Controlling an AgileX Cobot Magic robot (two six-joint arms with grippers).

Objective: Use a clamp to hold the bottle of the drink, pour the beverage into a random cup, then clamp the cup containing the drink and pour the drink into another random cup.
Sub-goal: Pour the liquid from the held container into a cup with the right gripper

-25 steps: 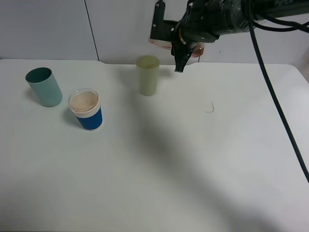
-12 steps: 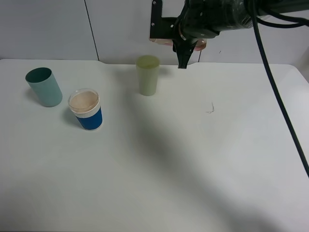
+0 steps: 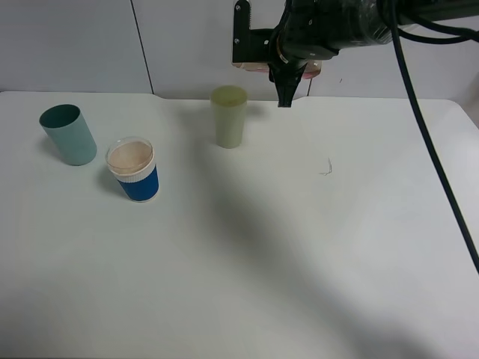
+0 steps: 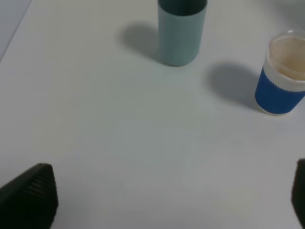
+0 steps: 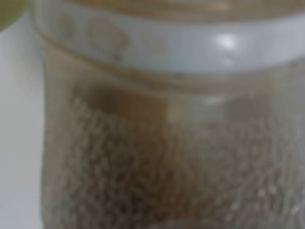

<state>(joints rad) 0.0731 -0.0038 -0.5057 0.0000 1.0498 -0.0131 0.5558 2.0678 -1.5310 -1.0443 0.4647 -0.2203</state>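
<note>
High at the back of the table, my right gripper [image 3: 284, 91] is shut on the bottle [image 3: 249, 66], which hangs just right of the pale yellow-green cup [image 3: 228, 117]. The arm hides most of the bottle there. The bottle [image 5: 171, 143] fills the right wrist view: a translucent beaded wall with a brown tint and a white neck ring. The blue-and-white cup [image 3: 135, 171] stands at the left, its inside pale tan. In the left wrist view my left gripper [image 4: 162, 200] is open over bare table, short of the blue-and-white cup [image 4: 281, 76]. I cannot tell what the yellow-green cup holds.
A dark teal tumbler [image 3: 68, 134] stands at the far left, beside the blue cup, and shows as teal tumbler [image 4: 181, 33] in the left wrist view. A small dark mark [image 3: 326, 167] lies on the white table [image 3: 299, 262] at centre right. A pale wall rises behind.
My right gripper has lifted slightly and turned, its fingers now pointing more straight down, a little further right of the yellow-green cup. The cups have not moved.
</note>
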